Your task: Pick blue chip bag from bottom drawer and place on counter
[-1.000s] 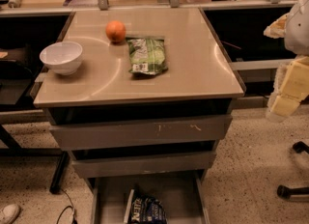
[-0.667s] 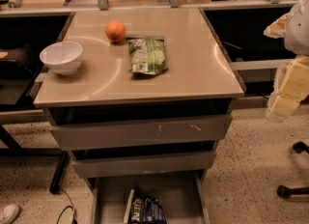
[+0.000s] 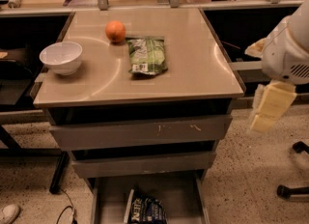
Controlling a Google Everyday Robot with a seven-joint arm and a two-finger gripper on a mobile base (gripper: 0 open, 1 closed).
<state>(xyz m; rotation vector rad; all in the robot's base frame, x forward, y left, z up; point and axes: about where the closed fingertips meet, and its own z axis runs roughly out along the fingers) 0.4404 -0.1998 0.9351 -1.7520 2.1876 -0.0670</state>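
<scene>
The blue chip bag (image 3: 147,211) lies in the open bottom drawer (image 3: 110,195) at the bottom edge of the camera view, dark navy with white lettering and a white edge, partly cut off by the frame. The beige counter (image 3: 198,68) tops the grey cabinet. My gripper (image 3: 268,108) hangs pale yellow from the white arm at the right, beside the counter's right front corner, well above and to the right of the bag, holding nothing I can see.
On the counter are a white bowl (image 3: 61,57), an orange (image 3: 116,31) and a green-and-white snack bag (image 3: 147,55). Two shut grey drawers (image 3: 140,132) sit above the open one. Black chair legs (image 3: 293,189) stand on the floor at right.
</scene>
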